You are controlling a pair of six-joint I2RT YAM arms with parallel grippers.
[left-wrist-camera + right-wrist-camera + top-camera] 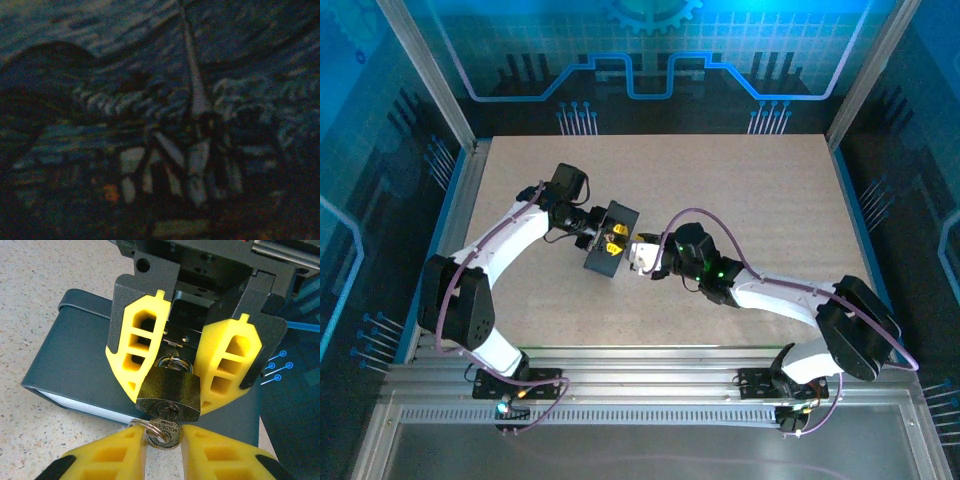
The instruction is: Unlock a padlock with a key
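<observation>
- We see the padlock [167,392] clamped between the left fingers [137,347], just above the dark box [75,355].
- The key [167,431] is in the padlock's keyhole, and the right fingers [117,455] are closed on its round head.
- The box rests on the tabletop [35,290], around the middle, slightly left.

The padlock [168,394] is dark speckled grey, the key [168,432] silver, pincer fingers [118,345] yellow.

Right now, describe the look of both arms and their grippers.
Left arm and right arm: white shells, black joints, looping purple cables. Left gripper and right gripper: yellow cut-out fingers on dark mounts. A green light glows near the right wrist.
</observation>
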